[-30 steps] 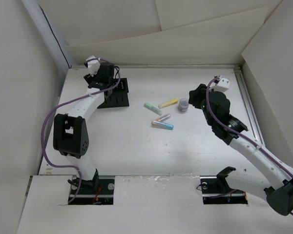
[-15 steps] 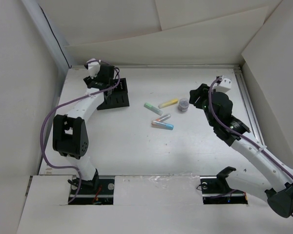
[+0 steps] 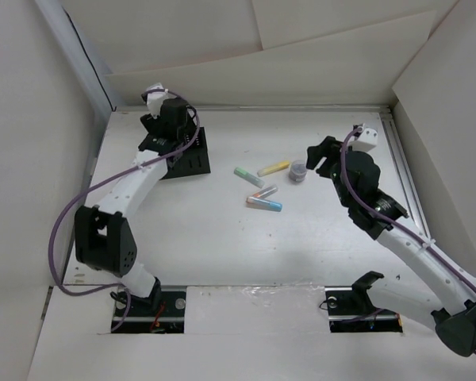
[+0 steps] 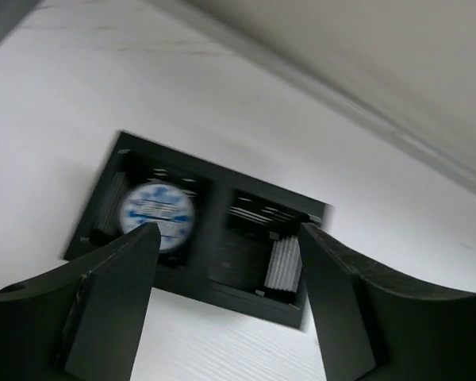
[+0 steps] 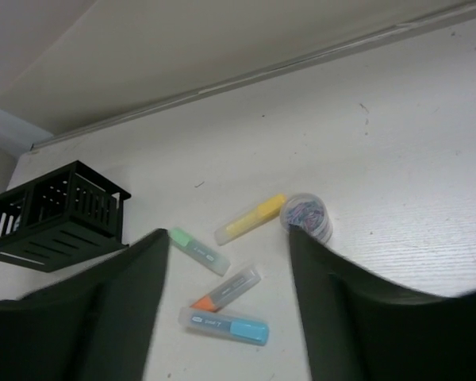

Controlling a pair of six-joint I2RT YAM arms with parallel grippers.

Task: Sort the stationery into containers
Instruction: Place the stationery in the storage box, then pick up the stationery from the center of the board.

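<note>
Four short markers lie mid-table: yellow (image 3: 274, 167) (image 5: 250, 218), pale green (image 3: 249, 176) (image 5: 194, 248), grey with an orange end (image 3: 263, 193) (image 5: 230, 287), and clear with a blue end (image 3: 265, 204) (image 5: 224, 325). A small round tub of coloured clips (image 3: 298, 170) (image 5: 307, 216) touches the yellow marker's end. The black organizer (image 3: 192, 157) (image 4: 214, 238) (image 5: 55, 214) stands far left. One compartment holds a round white, blue-printed piece (image 4: 157, 214). My left gripper (image 3: 173, 141) (image 4: 226, 234) hangs open above the organizer, holding nothing. My right gripper (image 3: 313, 155) (image 5: 226, 238) is open beside the tub, also holding nothing.
White walls close the table at the back and both sides. A metal rail (image 3: 403, 171) runs along the right edge. The left arm's purple cable (image 3: 71, 214) loops out over the left side.
Both grippers' jaws have spread wider. The left arm has swung so that its wrist sits further over the organizer. The right wrist has hardly moved.
</note>
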